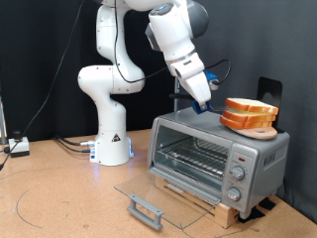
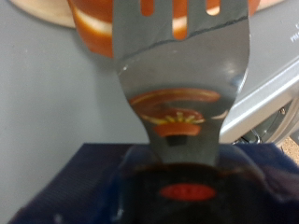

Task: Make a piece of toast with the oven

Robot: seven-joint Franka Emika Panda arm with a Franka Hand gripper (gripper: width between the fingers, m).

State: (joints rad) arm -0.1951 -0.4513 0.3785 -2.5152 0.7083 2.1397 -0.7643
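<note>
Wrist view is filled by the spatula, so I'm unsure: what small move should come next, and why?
Probably ease the spatula forward under the top slice. The gripper holds it above the oven, beside the stacked slices. Its slotted tip already meets their crust, and the oven door lies open.

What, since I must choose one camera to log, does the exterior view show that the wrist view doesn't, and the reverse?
Exterior view only: the whole oven, its glass door dropped open, and the gripper above the oven top beside the stacked slices. Wrist view only: a slotted metal spatula, close and blurred. Both: the slices' orange-brown crust.
</note>
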